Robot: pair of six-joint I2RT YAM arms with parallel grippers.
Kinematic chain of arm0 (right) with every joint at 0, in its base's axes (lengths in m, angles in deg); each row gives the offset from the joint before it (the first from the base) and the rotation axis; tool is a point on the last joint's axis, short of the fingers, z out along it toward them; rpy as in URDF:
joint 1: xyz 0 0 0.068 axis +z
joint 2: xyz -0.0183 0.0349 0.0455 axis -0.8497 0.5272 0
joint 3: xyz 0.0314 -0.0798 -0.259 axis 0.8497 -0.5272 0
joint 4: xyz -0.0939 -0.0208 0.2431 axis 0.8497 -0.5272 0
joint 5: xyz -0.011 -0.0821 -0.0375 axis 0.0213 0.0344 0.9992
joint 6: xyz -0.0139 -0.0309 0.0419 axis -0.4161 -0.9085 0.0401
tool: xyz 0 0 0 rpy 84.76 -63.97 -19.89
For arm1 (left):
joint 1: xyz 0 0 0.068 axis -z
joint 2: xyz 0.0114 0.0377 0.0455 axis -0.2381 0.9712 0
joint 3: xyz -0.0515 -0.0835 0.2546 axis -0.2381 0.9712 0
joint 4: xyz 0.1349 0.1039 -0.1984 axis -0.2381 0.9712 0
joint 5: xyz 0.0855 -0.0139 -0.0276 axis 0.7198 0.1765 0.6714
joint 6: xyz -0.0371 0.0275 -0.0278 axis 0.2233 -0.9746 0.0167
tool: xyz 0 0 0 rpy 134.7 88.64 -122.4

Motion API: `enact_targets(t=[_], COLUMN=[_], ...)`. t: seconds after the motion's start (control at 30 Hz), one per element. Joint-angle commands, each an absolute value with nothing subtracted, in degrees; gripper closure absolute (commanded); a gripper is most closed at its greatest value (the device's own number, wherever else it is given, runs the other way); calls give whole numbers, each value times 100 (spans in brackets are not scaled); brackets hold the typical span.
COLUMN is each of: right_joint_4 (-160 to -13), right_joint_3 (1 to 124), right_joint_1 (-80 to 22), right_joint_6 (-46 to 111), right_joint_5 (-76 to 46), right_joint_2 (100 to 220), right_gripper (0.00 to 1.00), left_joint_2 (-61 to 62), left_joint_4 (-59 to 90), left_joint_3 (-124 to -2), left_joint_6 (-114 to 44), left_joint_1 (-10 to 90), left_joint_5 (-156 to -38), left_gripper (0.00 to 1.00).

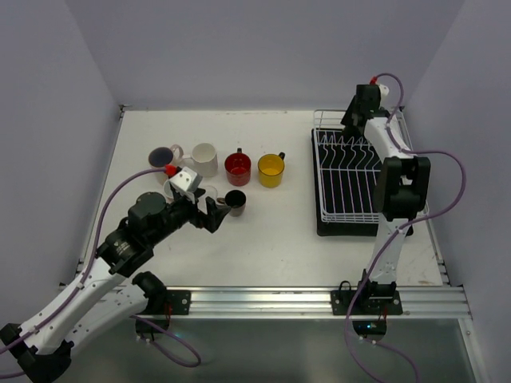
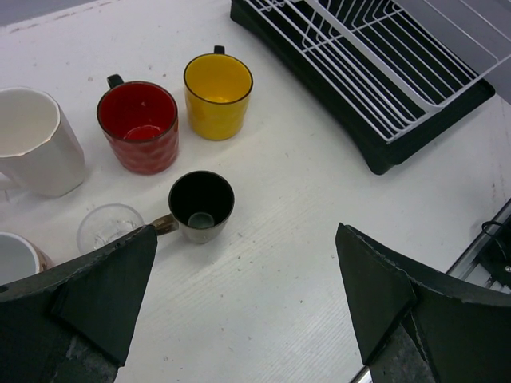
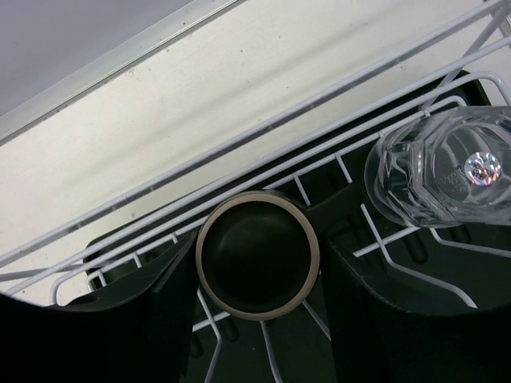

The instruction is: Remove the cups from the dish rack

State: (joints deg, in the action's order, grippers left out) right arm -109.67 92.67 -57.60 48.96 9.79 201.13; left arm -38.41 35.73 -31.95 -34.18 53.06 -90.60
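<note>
Because the right hand (image 3: 259, 239) is at the far corner of the rack (image 1: 349, 179), I rely on its wrist view. A dark cup (image 3: 255, 259) with a pale rim sits among the wires there, its mouth facing the camera. One finger stands on each side of it, tight against the wall. I cannot tell whether they are clamped or only touching.

Handling, as I judge it:
- The cup looks small, light and rigid. It will not give under pressure.
- The glaze is probably slick, so the hold belongs across the body, below the rim, not on the lip.
- No handle shows, so I do not plan on using it.
- The prongs may catch the cup, so a straight lift suits best.

A clear glass (image 3: 443, 171) lies in the rack just beyond one finger. It looks fragile, so I avoid side motion toward it.

The left hand (image 2: 245, 230) hangs over the counter (image 1: 263, 239) with its fingers wide apart, holding nothing, near a black cup (image 2: 201, 203) standing there.
</note>
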Motion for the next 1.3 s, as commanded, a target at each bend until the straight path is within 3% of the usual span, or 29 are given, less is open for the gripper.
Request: enact_targets(t=[0.0,0.2,0.57,0.73,0.83,1.0,1.27], right_joint_4=[-10343,-9297,-8803,-8320,-7907,-7117,-6527], right_joint_3=[8857,7925,6590,5114,4077,2574,1395], right_joint_1=[-5792,-5792,-5731,-5502,-5073,-4439,-3586], right_joint_6=[4868,4666,4929,5648,6246,7336,8215], right_joint_5=[1046,687,-165,-877,-1458,-2125,-2636], right_joint_2=[19528,18411,16795,15117,14065,12708,11556], right_gripper=[76,85,86,86,86,86,86], left_joint_2=[-3817,-3729,-3448,-3149,-2807,-2218,-979], left_joint_4=[3353,3310,3108,2800,2248,52,-2138], left_joint_3=[-3159,-3159,-3220,-3334,-3256,-2747,-2570], left_joint_6=[-3498,-3489,-3376,-2779,-2164,-602,648], left_joint_1=[5210,5087,4972,4964,4972,5007,5420], left_joint_5=[-9196,-9371,-9732,-10346,-10969,-12016,-12123], left_gripper=[2,3,4,4,4,9,24])
